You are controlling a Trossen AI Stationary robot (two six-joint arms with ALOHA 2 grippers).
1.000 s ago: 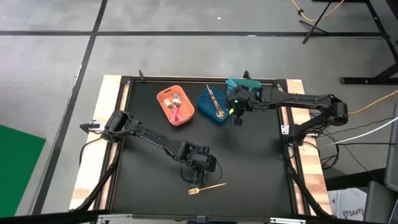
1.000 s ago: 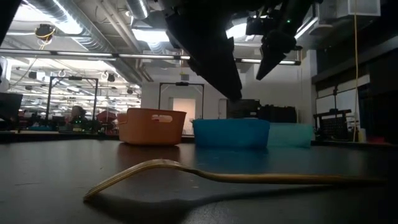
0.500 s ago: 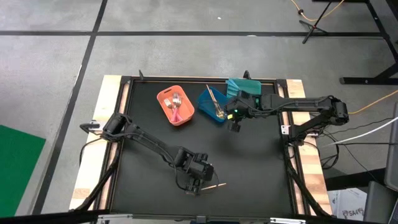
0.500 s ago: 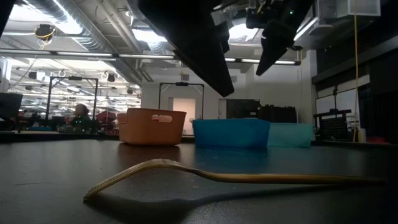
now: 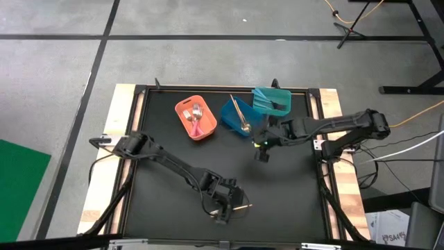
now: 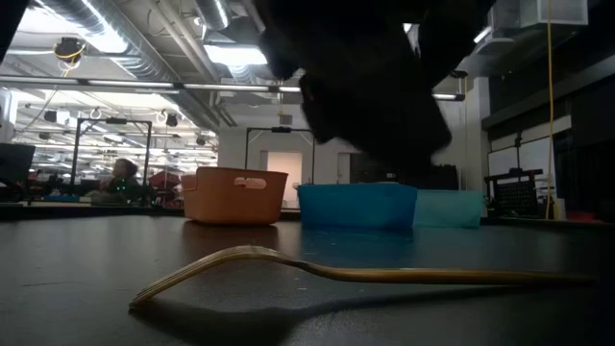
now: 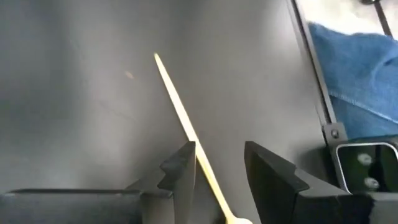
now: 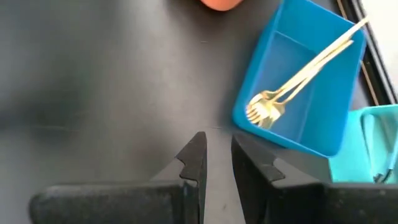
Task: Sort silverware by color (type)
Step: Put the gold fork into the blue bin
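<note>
One gold fork [image 6: 336, 272] lies flat on the black table near its near edge, tines toward the left. My left gripper [image 5: 223, 206] hangs open over it. In the left wrist view its fingers stand on either side of the fork's handle [image 7: 180, 118], and the low view shows them still above it. My right gripper [image 5: 262, 151] hovers over bare table just near of the blue bin [image 5: 238, 117], its fingers a narrow gap apart [image 8: 219, 155]. The blue bin holds gold forks [image 8: 280, 99], the orange bin [image 5: 196, 118] pink-handled pieces, and the teal bin [image 5: 272, 99] light-blue ones.
The three bins stand in a row along the far edge: orange bin [image 6: 233, 195], blue bin [image 6: 356, 205], teal bin [image 6: 447, 209]. The black mat between them and the fork is bare. A raised frame [image 5: 322, 173] borders the table. People sit far back in the room.
My left gripper has moved toward the near edge and come down over the fork, covering its middle in the high view. My right gripper has drawn back from the blue and teal bins toward the near edge. The fork has not moved.
</note>
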